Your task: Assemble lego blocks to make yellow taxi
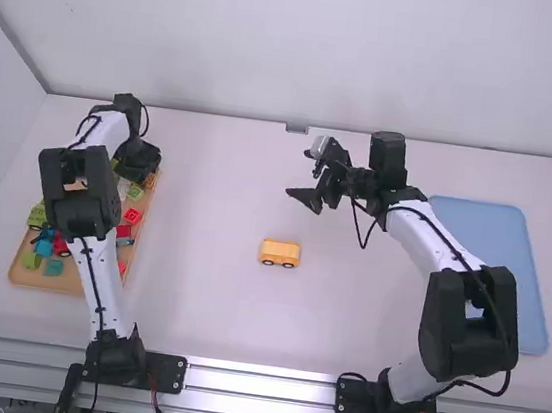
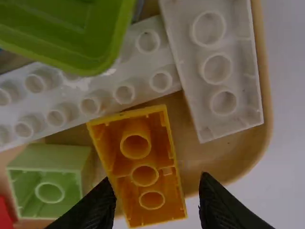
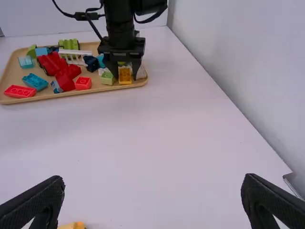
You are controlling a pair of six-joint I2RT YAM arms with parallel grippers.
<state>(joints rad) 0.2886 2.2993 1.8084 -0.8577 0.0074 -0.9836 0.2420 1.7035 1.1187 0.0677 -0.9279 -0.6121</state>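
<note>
In the high view, the little yellow car point(image 1: 279, 253) sits mid-table point(image 1: 203, 308); count the clock from it, twelve pointing away from the camera. The tan tray point(image 1: 26, 275) is at nine o'clock. It has lots of blocks in it: a red one with wheels point(image 3: 53, 63), a blue one point(image 3: 35, 81), a bumpy green one point(image 3: 69, 44) and a long white one point(image 2: 95, 95). The left pincer point(image 1: 139, 159), at ten o'clock, is open around a yellow block point(image 2: 164, 186) by the tray's edge. The right pincer point(image 1: 307, 198) is wide open with nothing in it, near one o'clock. A blue tray point(image 1: 513, 246) lies at three o'clock.
</note>
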